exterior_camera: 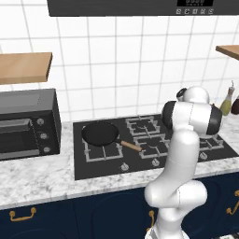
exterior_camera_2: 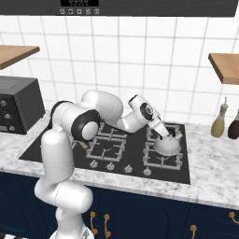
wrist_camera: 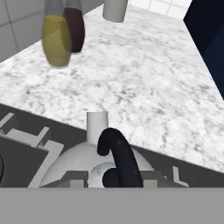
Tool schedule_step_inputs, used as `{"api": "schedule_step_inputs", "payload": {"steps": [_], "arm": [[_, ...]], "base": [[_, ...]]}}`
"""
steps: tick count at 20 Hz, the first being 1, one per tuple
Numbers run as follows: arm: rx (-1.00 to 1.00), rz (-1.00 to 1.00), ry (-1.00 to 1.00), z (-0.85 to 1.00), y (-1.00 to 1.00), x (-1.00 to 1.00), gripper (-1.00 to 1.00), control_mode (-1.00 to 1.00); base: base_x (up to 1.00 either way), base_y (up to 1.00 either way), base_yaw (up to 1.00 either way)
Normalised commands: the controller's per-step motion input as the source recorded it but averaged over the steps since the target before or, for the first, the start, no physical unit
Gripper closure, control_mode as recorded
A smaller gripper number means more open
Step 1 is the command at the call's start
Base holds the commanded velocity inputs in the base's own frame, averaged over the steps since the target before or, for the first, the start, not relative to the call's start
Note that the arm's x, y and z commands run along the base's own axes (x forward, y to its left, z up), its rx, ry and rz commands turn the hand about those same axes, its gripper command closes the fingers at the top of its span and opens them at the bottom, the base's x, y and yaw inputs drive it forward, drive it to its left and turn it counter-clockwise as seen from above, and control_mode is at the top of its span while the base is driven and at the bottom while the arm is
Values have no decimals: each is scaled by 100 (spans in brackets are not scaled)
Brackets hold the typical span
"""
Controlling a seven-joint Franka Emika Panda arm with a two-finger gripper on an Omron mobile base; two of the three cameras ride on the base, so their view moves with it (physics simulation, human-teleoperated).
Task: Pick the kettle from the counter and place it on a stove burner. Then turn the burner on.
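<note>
The silvery domed kettle [exterior_camera_2: 169, 145] rests on a stove burner grate [exterior_camera_2: 158, 161] in the right column of the black cooktop. My gripper [exterior_camera_2: 163, 134] reaches down onto its top from the left. In the hand view the kettle [wrist_camera: 74, 162] lies right under the gripper [wrist_camera: 113, 177], its dark arched handle [wrist_camera: 122, 157] rising between the two fingers [wrist_camera: 73, 177]. They stand apart on either side of the handle, so the gripper is open. The speckled counter [wrist_camera: 131, 78] stretches beyond the kettle's spout.
An olive bottle [exterior_camera_2: 217, 122] and a dark bottle [exterior_camera_2: 233, 125] stand on the counter [exterior_camera_2: 210, 172] right of the cooktop. A black frying pan [exterior_camera: 100, 133] covers a left burner. A toaster oven [exterior_camera: 25, 123] sits far left. Burner knobs [exterior_camera_2: 110, 166] line the cooktop's front.
</note>
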Motion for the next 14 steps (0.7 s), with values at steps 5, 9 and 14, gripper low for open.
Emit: {"api": "schedule_step_inputs", "payload": {"steps": [5,9,14], "arm": [[0,0,0,0,0,-7,-100,-100],[0,0,0,1,0,-32,-100,-100],[0,0,-7,69,4,-39,-100,-100]], "base": [[0,0,0],[0,0,0],[0,0,0]]}}
